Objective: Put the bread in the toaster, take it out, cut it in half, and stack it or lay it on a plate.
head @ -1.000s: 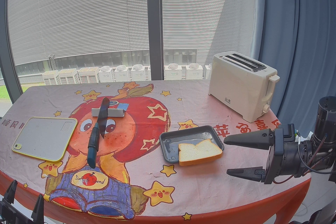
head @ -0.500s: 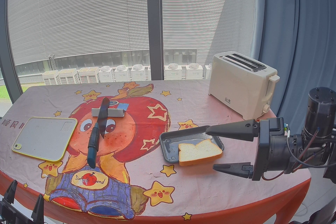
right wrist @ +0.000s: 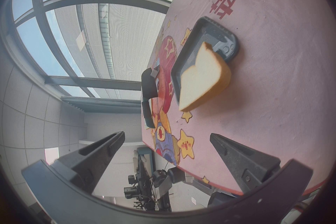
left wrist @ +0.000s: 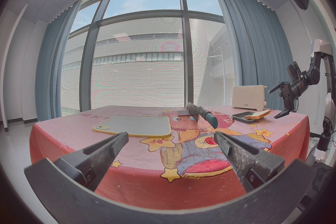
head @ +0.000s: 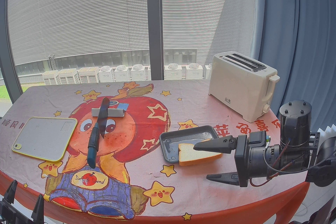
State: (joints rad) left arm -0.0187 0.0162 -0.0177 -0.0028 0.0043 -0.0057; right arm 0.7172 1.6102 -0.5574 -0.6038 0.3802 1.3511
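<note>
We see the right gripper (head: 201, 161) with its two black fingers spread wide and holding nothing, one finger above the other in the head view. Just ahead of the fingertips lies the pale square slice of bread with a tan crust (head: 196, 155). In the right wrist view it sits beyond the gap between the fingers (right wrist: 166, 135), apart from both. The slice (right wrist: 203, 77) rests tilted, part of it on the near rim of the dark grey rectangular metal tray (head: 164, 146) and part overhanging the pink cartoon-printed tablecloth (head: 196, 109). Farther past the fingers, beyond the tray, stands the cream two-slot plastic toaster (head: 241, 84), upright, well apart from the bread.

The left gripper (left wrist: 171, 134) also has its fingers released and empty, at the table's near edge. Ahead of those fingers we see the grey rectangular cutting board with a yellow-green border (left wrist: 136, 125) lying flat. Beside it is the teal-handled knife with a dark blade (head: 97, 129), its blade propped on a small grey block (head: 115, 112).
</note>
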